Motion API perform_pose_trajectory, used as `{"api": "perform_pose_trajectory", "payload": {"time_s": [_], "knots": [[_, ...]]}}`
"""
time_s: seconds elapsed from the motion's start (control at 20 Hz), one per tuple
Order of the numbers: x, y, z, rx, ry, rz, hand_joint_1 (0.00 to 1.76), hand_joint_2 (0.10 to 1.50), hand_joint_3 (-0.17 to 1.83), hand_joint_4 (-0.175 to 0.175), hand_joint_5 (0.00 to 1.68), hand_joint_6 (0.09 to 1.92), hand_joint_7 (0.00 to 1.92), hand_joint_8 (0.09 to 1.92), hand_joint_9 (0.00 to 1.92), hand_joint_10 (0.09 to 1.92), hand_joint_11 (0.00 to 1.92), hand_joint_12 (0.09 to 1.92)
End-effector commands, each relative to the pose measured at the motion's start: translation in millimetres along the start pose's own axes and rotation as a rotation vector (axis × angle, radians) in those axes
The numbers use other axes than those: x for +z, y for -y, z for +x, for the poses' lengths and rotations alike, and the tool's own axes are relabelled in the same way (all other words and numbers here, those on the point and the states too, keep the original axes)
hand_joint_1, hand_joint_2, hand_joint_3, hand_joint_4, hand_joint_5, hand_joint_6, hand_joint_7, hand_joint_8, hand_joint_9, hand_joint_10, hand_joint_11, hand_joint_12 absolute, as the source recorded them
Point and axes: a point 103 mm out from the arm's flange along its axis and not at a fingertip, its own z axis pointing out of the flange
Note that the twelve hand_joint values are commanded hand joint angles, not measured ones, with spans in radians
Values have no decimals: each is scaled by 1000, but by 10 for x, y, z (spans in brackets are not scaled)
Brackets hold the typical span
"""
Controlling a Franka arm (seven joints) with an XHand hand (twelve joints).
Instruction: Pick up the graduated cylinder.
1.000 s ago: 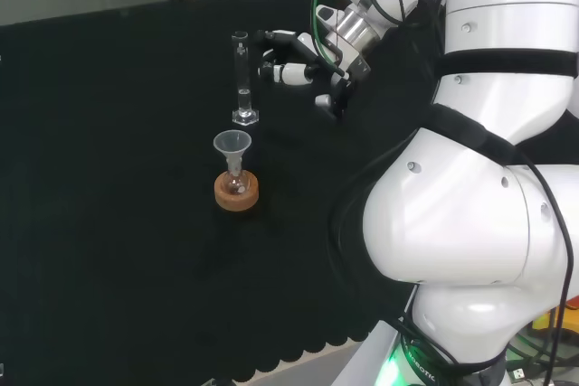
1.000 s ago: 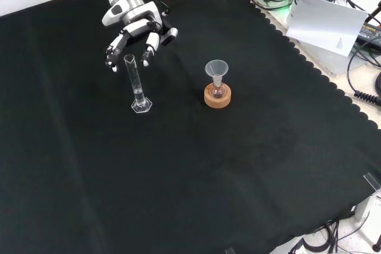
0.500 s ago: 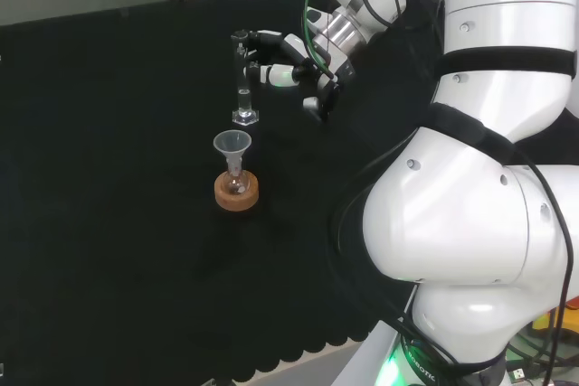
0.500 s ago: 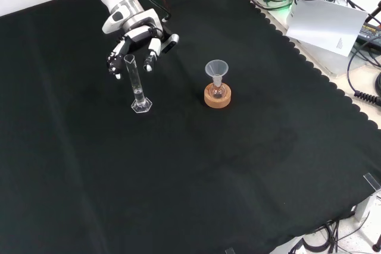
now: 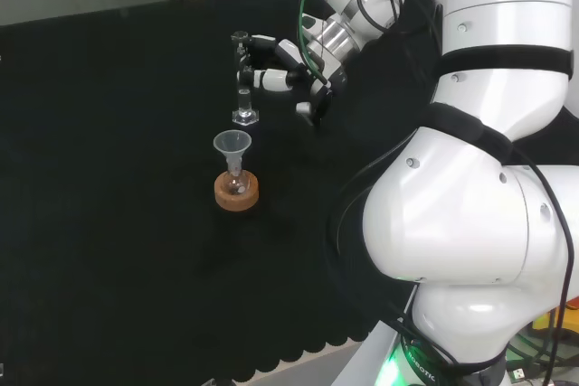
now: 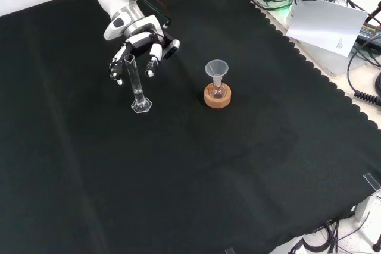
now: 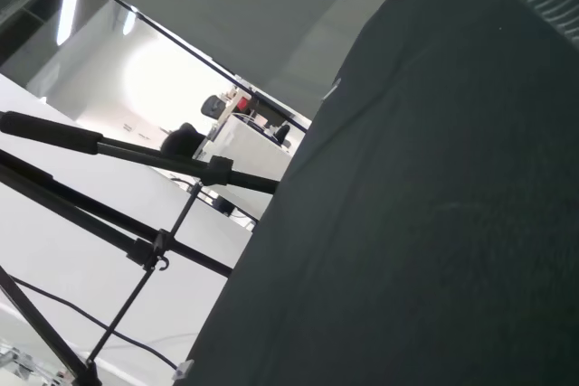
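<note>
The graduated cylinder (image 6: pixel 136 84), a thin clear tube on a small hexagonal foot, stands upright on the black-cloth worktop (image 6: pixel 196 171); its glass is hard to trace against the cloth. The hand (image 6: pixel 140 44) sits at its upper part with fingers spread and loosely bent around the rim, contact unclear. To the right, a clear funnel (image 6: pixel 216 68) tops a small flask (image 6: pixel 217 90) in a cork ring (image 6: pixel 217 97).

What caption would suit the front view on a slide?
Robot hand reaching around the top of an upright graduated cylinder, beside a funnel-topped flask on a cork ring.
</note>
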Motion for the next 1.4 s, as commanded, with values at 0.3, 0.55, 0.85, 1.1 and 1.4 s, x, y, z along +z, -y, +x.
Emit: {"api": "perform_pose_trajectory", "payload": {"time_s": [0.3, 0.55, 0.85, 1.1, 1.4], "knots": [[104, -44, -46, 6, -26, -23, 1013, 1006, -175, -47, 536, 87, 439, 623, 673, 543, 437, 1252], [133, -57, -54, 7, -26, -35, 1029, 1010, -175, -45, 597, 121, 484, 614, 740, 504, 531, 1207], [207, -88, -76, 8, -47, -36, 1035, 1013, -175, -44, 617, 159, 512, 608, 783, 474, 589, 1176], [234, -92, -86, 16, -55, -55, 1042, 1020, -175, -43, 622, 187, 513, 606, 799, 457, 617, 1157], [219, -97, -87, 33, -24, -86, 1068, 1111, -175, -22, 717, 510, 627, 597, 947, 364, 773, 1071]]}}
